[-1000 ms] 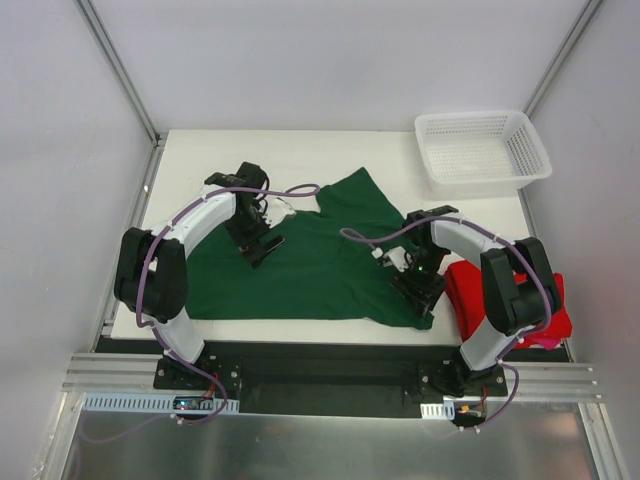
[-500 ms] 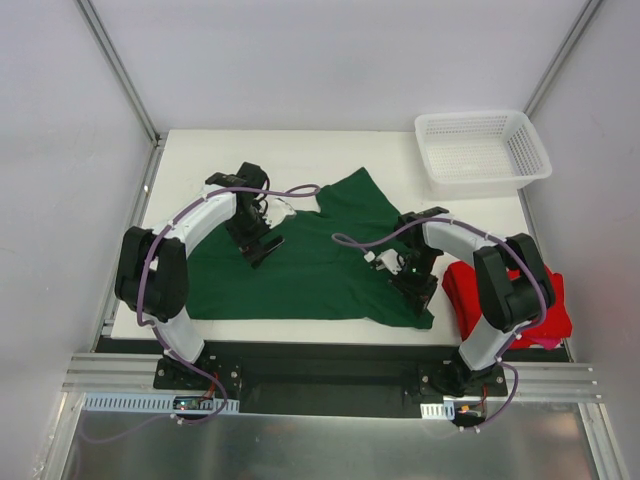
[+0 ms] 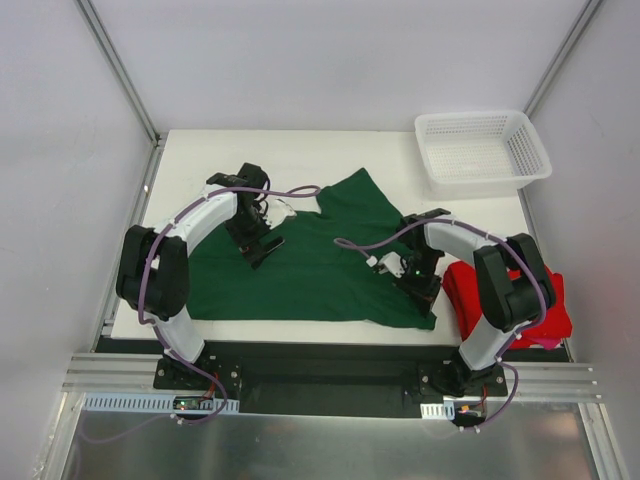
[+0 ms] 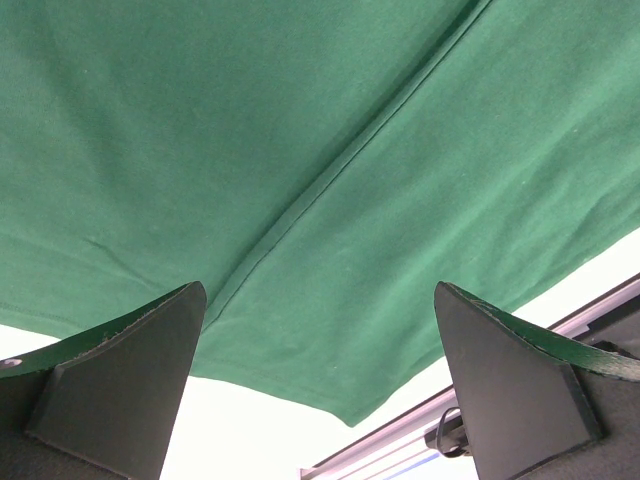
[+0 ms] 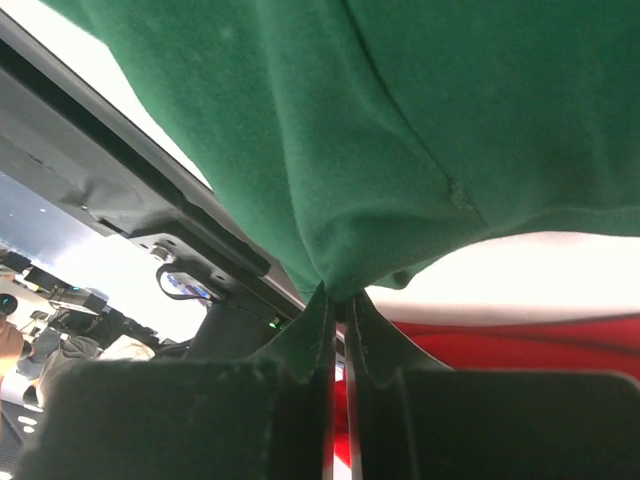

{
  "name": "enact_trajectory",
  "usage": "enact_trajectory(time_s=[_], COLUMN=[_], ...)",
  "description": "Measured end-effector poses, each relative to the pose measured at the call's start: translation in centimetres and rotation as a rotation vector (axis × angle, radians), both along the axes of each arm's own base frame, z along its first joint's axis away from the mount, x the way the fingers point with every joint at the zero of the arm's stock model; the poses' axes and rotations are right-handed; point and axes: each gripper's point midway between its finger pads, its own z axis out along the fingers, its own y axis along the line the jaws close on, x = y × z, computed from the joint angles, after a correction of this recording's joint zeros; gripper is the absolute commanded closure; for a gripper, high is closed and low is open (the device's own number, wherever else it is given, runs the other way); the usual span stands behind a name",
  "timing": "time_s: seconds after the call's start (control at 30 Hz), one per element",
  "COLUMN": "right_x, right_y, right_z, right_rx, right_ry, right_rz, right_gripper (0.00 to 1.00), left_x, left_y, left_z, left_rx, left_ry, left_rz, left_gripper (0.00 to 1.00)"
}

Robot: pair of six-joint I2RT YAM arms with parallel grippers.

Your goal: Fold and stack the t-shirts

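Right claw: over the last second it went from half spread to pressed together; you now have it pinching the near right corner of the green shirt, and the wrist view shows the cloth gathered to a point between the jaws
Right arm: it has crept in from the right toward that corner while closing
Left claw: spread wide, unchanged over the same second, hovering over the shirt's upper left part with nothing in it
Green shirt: spread flat across the middle of the table, one sleeve pointing to the far side, a long side along the near edge; it has not shifted
Red shirt: bunched at the near right corner of the table, just beside the pinched corner
Basket: far right corner, well apart from both shirts
Meaning: your grip for the first fold looks made on one side only; you likely need the left claw closed on cloth before lifting
Risk: if you lift with one corner alone, the shirt may drag and wrinkle
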Motion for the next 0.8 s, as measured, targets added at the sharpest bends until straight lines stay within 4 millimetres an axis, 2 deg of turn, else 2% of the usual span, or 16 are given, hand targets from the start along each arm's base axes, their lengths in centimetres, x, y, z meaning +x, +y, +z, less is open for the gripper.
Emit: enact_trajectory(time_s=[0.4,0.43,0.47,0.5,0.53,0.57,0.6,0.8], right_x=[1.7,1.7,1.8,1.9,2.0,2.0,2.1,2.9], right_y=[-1.9,-2.0,-2.2,-2.2,-2.2,-2.2,-2.3,-2.7], right_z=[0.5,0.5,0.5,0.5,0.6,0.6,0.7,1.1], right_rx=[-0.040,-0.043,-0.048,-0.050,-0.050,-0.050,-0.052,-0.073], right_ry=[-0.041,-0.043,-0.046,-0.048,-0.050,-0.051,-0.053,-0.096], right_rz=[0.008,0.008,0.008,0.008,0.008,0.009,0.011,0.011], right_gripper=[0.99,0.95,0.76,0.66,0.60,0.01,0.04,0.04], left_x=[0.0,0.0,0.0,0.0,0.1,0.1,0.1,0.2], left_y=[0.0,0.0,0.0,0.0,0.0,0.0,0.0,-0.1], left_z=[-0.3,-0.3,-0.3,-0.3,-0.3,-0.3,-0.2,-0.2], left_rx=[0.004,0.004,0.004,0.004,0.003,0.003,0.002,0.002], left_ry=[0.011,0.011,0.011,0.010,0.009,0.008,0.007,0.006], left_rz=[0.000,0.000,0.000,0.000,0.000,0.000,0.000,0.000], left_gripper=[0.01,0.01,0.01,0.01,0.01,0.01,0.01,0.01])
